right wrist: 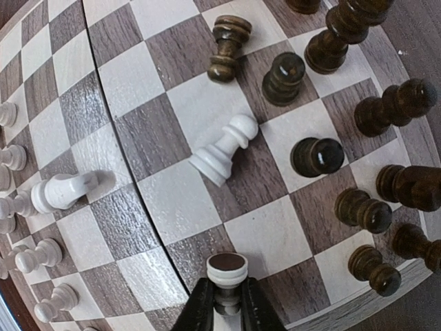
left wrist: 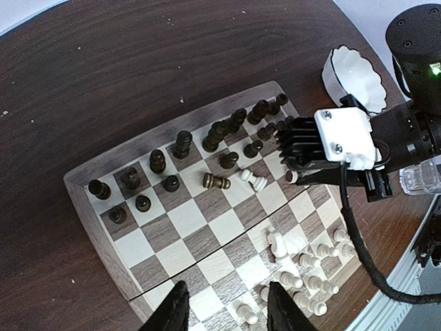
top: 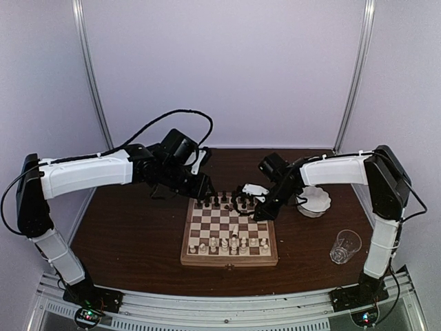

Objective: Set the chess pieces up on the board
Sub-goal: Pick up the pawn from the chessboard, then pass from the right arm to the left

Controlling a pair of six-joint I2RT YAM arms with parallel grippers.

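The board (top: 229, 261) lies in the middle of the table. Dark chess pieces (top: 219, 201) stand along its far rows and white ones (top: 227, 243) along its near rows. My right gripper (right wrist: 227, 293) is shut on a white piece (right wrist: 227, 269), held sideways just above the board (right wrist: 158, 200) with its dark felt base facing the camera. A white pawn (right wrist: 224, 148) and a dark piece (right wrist: 227, 45) lie toppled mid-board, and a white knight (right wrist: 62, 192) lies on its side. My left gripper (left wrist: 226, 293) hangs open over the board (left wrist: 186, 217) with nothing between its fingers.
A white scalloped bowl (top: 313, 200) sits right of the board, close behind the right arm. A clear glass (top: 344, 246) stands at the near right. The right wrist (left wrist: 341, 138) hovers over the board's far right corner.
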